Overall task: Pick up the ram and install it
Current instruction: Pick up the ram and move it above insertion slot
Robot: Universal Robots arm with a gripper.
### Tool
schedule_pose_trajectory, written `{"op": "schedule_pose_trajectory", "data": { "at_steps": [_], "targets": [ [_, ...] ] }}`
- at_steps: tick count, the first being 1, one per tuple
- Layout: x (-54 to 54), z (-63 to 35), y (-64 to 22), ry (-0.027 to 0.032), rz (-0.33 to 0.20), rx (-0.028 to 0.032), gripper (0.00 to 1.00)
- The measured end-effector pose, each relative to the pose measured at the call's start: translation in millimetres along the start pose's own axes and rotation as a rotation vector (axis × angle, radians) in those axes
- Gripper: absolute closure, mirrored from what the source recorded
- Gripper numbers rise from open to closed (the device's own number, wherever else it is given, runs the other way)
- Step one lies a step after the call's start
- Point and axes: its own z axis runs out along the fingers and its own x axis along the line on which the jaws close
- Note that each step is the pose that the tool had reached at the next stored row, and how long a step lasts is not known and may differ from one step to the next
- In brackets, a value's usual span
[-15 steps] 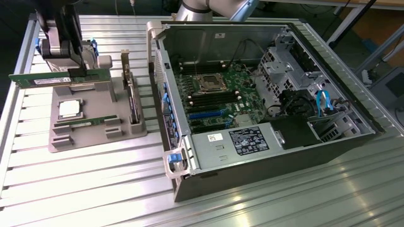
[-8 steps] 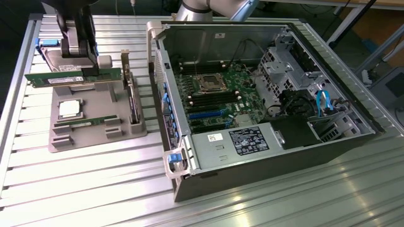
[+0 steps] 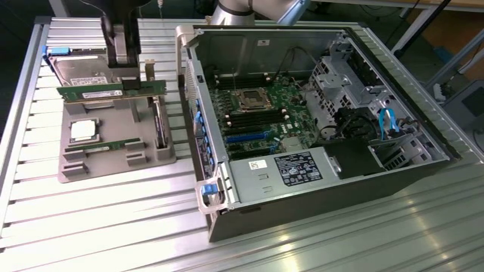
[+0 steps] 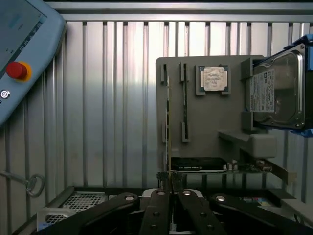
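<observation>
Gray parts tray (image 3: 113, 170) (image 4: 220, 120) on the slatted table carries a hard drive (image 3: 76, 68) (image 4: 274, 93), a processor chip (image 3: 83, 130) (image 4: 214, 78), a second memory stick (image 3: 102, 147) (image 4: 185, 105) seated in its slot, and a bracketed card (image 3: 158, 130) (image 4: 198, 164). The open computer case (image 3: 189, 56) lies beside the tray, on the exterior view's right. The gripper (image 3: 130, 85) (image 4: 169, 183) is clamped narrowly on the ram (image 3: 94, 93) (image 4: 169, 127). The ram is level, on edge, raised above the tray and near the card's bracket.

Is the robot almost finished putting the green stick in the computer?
Not quite halfway. Done: the ram is lifted off the gray tray. In hand: the gripper pinches it above the tray. Left: it isn't in the computer case yet.
</observation>
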Motion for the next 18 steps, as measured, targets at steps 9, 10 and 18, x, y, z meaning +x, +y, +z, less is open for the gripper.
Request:
{"op": "schedule_pose_trajectory", "data": {
  "at_steps": [9, 10, 18],
  "targets": [
    [0.3, -0.5, -24.8, 0.0, 0.0, -0.0002, 0.88],
    [0.3, -0.5, -26.1, 0.0, 0.0, -0.0002, 0.88],
    [0.7, -1.1, -57.3, 0.0, 0.0, -0.0007, 0.88]
  ]
}}
